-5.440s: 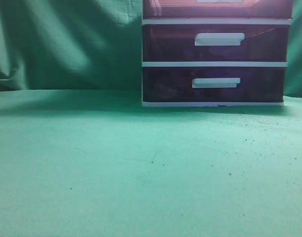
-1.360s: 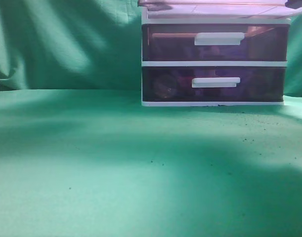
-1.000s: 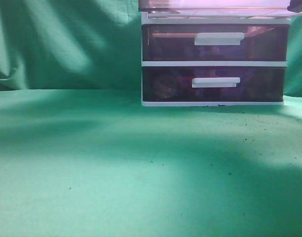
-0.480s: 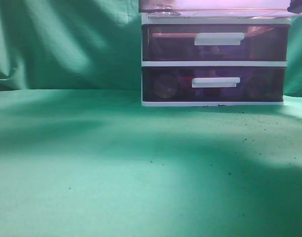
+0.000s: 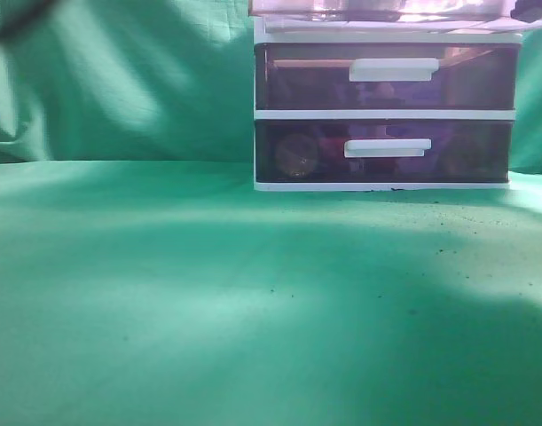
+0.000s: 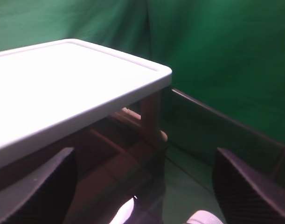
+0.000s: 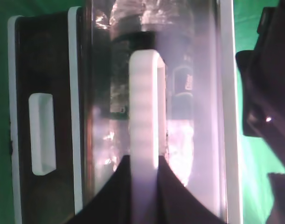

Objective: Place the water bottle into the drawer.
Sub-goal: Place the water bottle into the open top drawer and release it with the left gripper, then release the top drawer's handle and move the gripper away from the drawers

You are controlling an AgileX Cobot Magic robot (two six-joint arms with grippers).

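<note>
Right hand [image 7: 144, 196] clamped on white bar handle [image 7: 144, 112] of drawer [image 7: 205, 112], topmost of white-framed stack at far right of green tabletop [image 5: 208, 319]. Drawer pulled out toward near side. Water bottle [image 7: 172, 93] lies inside drawer, seen through translucent front. Left hand [image 6: 147, 196] above drawer beside stack's white top [image 6: 63, 84], fingers [image 6: 242, 186] spread wide, holding nothing. Two lower drawers [image 5: 386, 115] closed.

My left fingers [image 6: 37, 189] showing as dark grey, broad ribbed pads, my right gripper [image 7: 143, 186] showing as black tapered fingers, another black bulky housing [image 7: 266, 107] catching a small glint
</note>
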